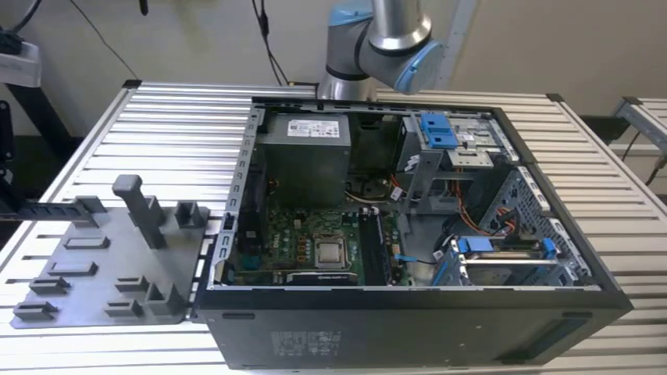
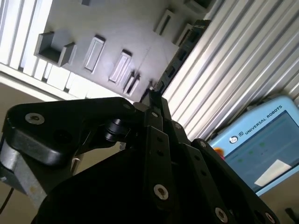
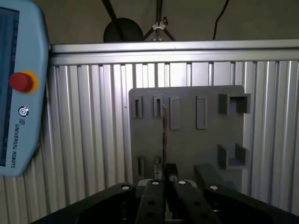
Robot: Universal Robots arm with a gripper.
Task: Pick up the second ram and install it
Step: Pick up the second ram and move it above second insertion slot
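**Memory stick clamped in the end effector, in line with the grey tray**

In the first wrist view the end effector (image 3: 164, 178) has its black fingers (image 3: 150, 200) drawn together on a thin memory stick (image 3: 163, 135). The stick is seen edge-on, as a narrow line running straight out from between the fingertips. It is gripped at one end, and its free end points away from the wrist.

Beyond the stick lies a flat grey tray (image 3: 187, 140) with rows of narrow slots and a few blocky holders, resting on the ribbed metal desk (image 3: 88, 140). The stick lines up with the strip between two of those slots. I cannot tell whether it touches the tray. A pale blue control tablet (image 3: 18, 93) with a red button (image 3: 21, 81) is off to one side of the tray.

In the second wrist view the black linkage of the end effector (image 2: 156, 105) narrows to a point. The tip of the stick (image 2: 153, 88) pokes out there, with the slotted tray past it and the tablet off to the other side.

In the exterior view the arm (image 1: 380, 39) rises at the far edge of the desk, behind an open computer case (image 1: 417, 320). The green motherboard (image 1: 312, 242) lies bare on the floor of the case. The tray sits on the desk at the exterior view's left, just beside the case.
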